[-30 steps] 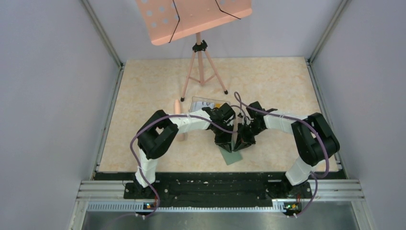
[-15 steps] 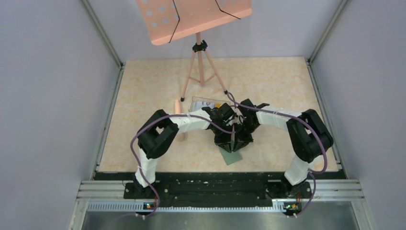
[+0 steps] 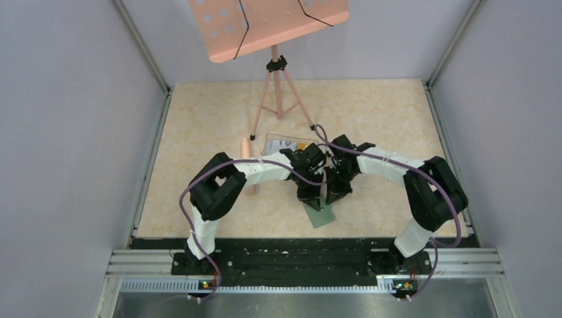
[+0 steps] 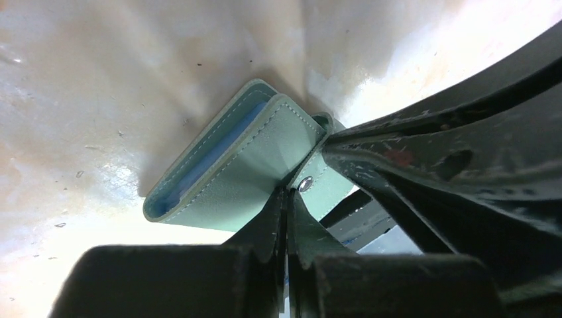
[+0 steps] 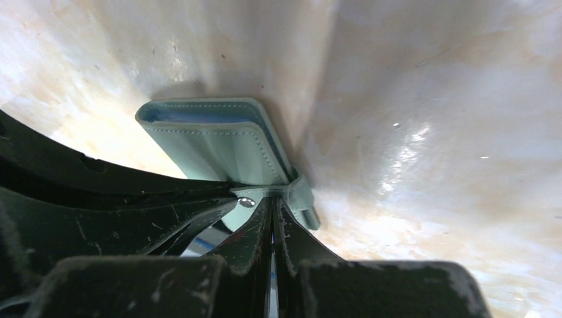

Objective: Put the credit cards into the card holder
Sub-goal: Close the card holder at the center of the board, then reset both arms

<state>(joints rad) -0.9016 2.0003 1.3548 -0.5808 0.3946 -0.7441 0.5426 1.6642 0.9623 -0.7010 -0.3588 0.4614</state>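
You are pressing on the wallet's snap tab at the near middle of the counter [image 4: 93, 99]. Your left end effector [image 4: 286, 202] and right end effector [image 5: 272, 209] are both shut with their tips at that tab from opposite sides.

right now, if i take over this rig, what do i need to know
Both shut: left end effector presses on the card holder at its snap tab, right end effector is at the same tab from the other side.
The card holder sits folded between the arms, the cards inside.
Done: cards inserted, holder folded, tab over the snap. Left: press the snap shut, move the arms away.
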